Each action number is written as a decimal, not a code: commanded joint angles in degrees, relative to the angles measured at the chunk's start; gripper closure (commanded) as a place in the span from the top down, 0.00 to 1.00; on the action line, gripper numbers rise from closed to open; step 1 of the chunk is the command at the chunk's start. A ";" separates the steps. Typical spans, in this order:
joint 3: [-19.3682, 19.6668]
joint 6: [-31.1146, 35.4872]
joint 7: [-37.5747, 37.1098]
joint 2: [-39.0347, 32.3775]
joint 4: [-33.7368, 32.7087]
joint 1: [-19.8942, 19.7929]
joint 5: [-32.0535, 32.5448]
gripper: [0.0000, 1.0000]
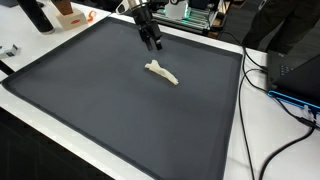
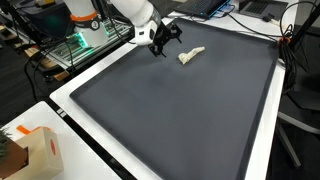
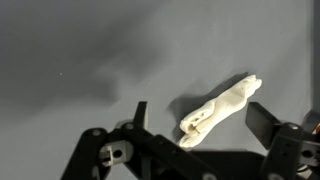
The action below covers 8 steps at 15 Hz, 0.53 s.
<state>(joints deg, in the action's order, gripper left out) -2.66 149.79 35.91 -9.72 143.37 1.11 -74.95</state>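
Cloth [image 3: 218,112] perhaps, white, crumpled on dark mat [image 1: 100,100], gripper [image 3: 195,118] fingers spread above, empty.

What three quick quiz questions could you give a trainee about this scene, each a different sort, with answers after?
1. True or false: the gripper is shut on the white object.
2. Multiple choice: the white object lies on A) the dark mat, B) the cardboard box, C) the bare floor.
3. Fill in: in the wrist view, the white object shows between the two open ____.

Key: 1 false, the gripper is open and above the object, holding nothing. 2 A. 3 fingers.
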 commanded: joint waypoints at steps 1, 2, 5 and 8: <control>0.58 1.29 -4.36 -1.55 -2.41 0.49 6.89 1.00; 0.69 1.00 -5.02 -1.89 -3.13 0.41 8.92 1.00; 1.15 -0.04 -7.10 -2.87 -5.65 0.29 15.22 1.00; 0.90 -0.36 -11.22 -4.02 -8.50 0.09 24.64 1.00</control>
<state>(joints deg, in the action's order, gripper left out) -2.24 150.29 28.70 -11.96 137.70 1.04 -58.17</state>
